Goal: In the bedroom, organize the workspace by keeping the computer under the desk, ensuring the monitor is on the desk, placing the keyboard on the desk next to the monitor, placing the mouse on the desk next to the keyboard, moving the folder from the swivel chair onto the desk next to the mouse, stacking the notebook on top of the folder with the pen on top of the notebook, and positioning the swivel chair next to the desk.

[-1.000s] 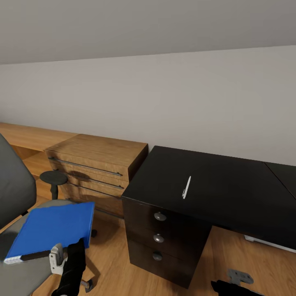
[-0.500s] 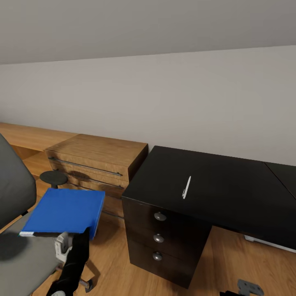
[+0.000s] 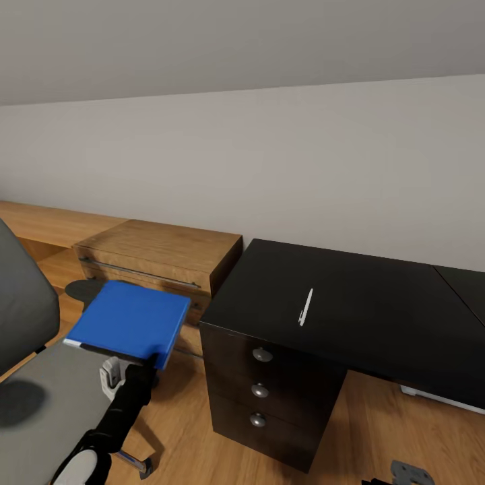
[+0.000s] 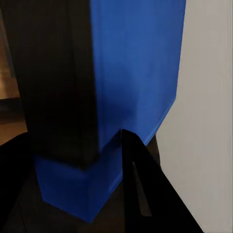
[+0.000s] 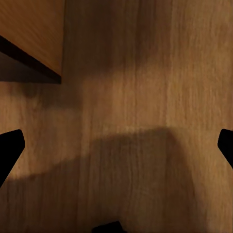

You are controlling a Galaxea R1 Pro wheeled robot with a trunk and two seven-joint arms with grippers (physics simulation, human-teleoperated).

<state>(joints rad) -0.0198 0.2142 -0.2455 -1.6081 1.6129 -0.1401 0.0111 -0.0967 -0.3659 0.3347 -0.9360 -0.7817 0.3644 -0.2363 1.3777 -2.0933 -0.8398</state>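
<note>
The left gripper (image 3: pixel 145 360) is clamped on the near right corner of the folder (image 3: pixel 131 319), holding the blue slab lifted clear of the swivel chair (image 3: pixel 47 387), nearly level and slightly tipped, above the chair seat's right edge and in front of the wooden drawer chest (image 3: pixel 168 259). In the left wrist view the folder (image 4: pixel 138 73) runs away from the camera between the dark fingers (image 4: pixel 145 194), its blue face close to the lens. To the right stands the desk (image 3: pixel 377 316), its black top's near left corner only a small gap from the folder, with three round silver knobs (image 3: pixel 261 354) down the drawer unit at its left end. The pen (image 3: pixel 306 307) lies on the desktop, a thin white stick pointing away from the robot, well back from the front edge. The right gripper (image 5: pixel 116 145) hangs over the wooden floor (image 5: pixel 145 97), its two dark fingertips spread far apart with nothing between them.
</note>
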